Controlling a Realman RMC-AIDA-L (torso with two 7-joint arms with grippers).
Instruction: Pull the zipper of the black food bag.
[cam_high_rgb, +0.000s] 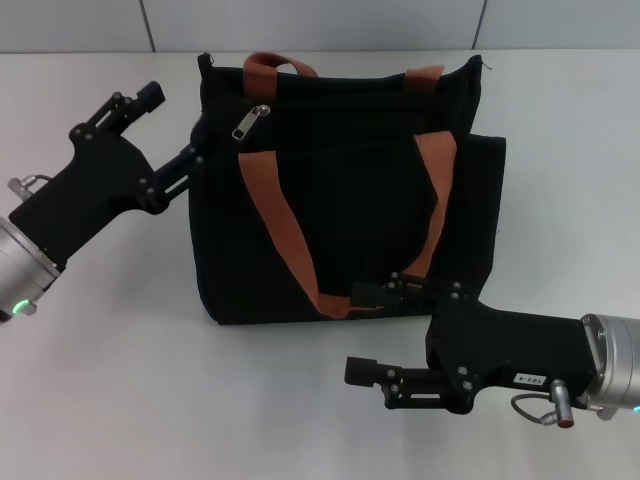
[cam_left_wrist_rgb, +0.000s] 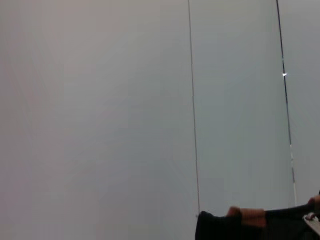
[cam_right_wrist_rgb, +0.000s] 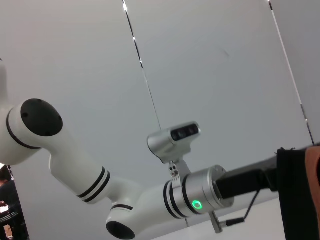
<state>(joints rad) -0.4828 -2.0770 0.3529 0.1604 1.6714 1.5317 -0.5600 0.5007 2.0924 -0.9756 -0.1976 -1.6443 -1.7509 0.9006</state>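
Observation:
The black food bag stands on the white table, its rust-orange straps hanging down its front. The silver zipper lies at the left end of the top zip track. My left gripper is open at the bag's upper left corner; its lower finger touches the bag's left side, just left of the zipper. My right gripper is open in front of the bag's lower edge, with its far finger against the strap loop there. The bag's top edge shows in the left wrist view, and its side in the right wrist view.
The white table spreads around the bag. A grey panelled wall stands behind it. The right wrist view shows my left arm and its wrist camera.

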